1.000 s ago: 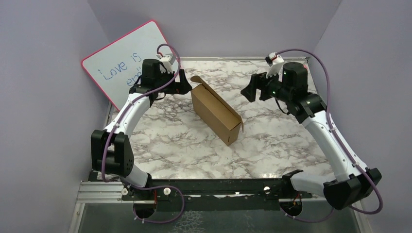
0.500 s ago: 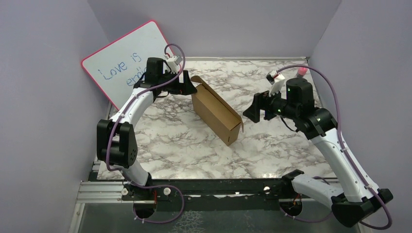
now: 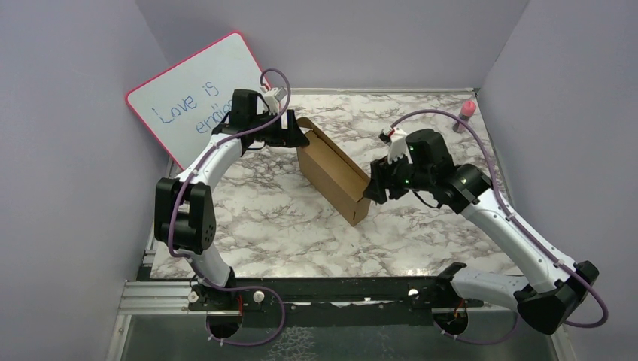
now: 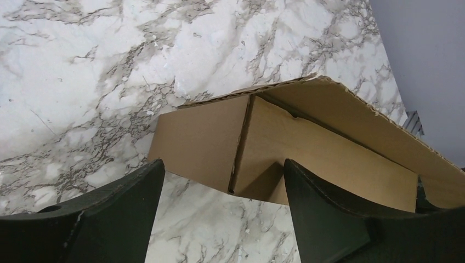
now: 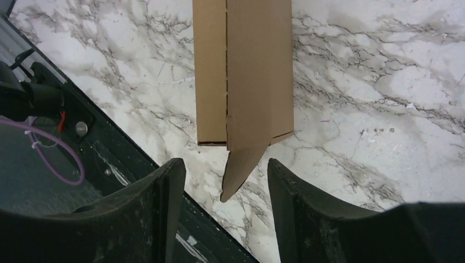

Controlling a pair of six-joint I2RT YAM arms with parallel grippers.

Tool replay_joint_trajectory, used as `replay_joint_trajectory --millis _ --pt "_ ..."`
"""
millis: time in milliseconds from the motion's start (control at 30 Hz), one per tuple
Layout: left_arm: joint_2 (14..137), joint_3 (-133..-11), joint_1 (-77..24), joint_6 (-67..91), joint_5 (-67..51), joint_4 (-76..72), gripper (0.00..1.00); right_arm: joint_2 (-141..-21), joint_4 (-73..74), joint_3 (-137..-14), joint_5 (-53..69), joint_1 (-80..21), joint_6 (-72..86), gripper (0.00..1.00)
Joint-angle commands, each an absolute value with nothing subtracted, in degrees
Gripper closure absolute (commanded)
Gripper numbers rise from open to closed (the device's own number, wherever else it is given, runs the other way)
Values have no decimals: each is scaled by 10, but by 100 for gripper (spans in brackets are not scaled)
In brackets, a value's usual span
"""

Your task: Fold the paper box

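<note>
Place: a robot lab, a small test booth.
Walls: plain purple-grey walls [image 3: 68, 188] close in three sides.
Worktop: a marble-look worktop [image 3: 421, 226] fills the booth.
Robots: a left arm [image 3: 203, 162] and a right arm [image 3: 511, 226] are bolted to a metal rail [image 3: 154, 297] at the near edge.
Wires: purple cables [image 3: 429, 112] run along both arms.
Board: a pink-framed whiteboard [image 3: 188, 83] with handwriting leans at the left wall.

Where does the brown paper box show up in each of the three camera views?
Top external: the paper box stands mid-table, running diagonally from far left to near right.
Left wrist: centre and right of the picture, with one end corner nearest the camera.
Right wrist: top centre, running down to a loose pointed flap.
Shared landmark: the marbled tabletop lies under it in all three.
</note>
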State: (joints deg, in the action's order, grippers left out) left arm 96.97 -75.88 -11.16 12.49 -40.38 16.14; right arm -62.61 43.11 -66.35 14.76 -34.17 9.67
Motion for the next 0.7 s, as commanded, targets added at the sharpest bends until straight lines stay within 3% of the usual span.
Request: replay_joint_trajectory --millis 0,200,267,667 --pt "974 -768 -120 137 -434 140 21 -649 421 -655 77 -361 102 43" --pt "967 -749 -136 160 -437 128 28 -671 410 -654 39 -362 93 73" --pt "960 -738 -138 178 -435 120 30 -681 402 -656 33 -362 88 79" --pt "854 -622 -159 281 -383 48 37 -760 347 -699 6 -362 39 85"
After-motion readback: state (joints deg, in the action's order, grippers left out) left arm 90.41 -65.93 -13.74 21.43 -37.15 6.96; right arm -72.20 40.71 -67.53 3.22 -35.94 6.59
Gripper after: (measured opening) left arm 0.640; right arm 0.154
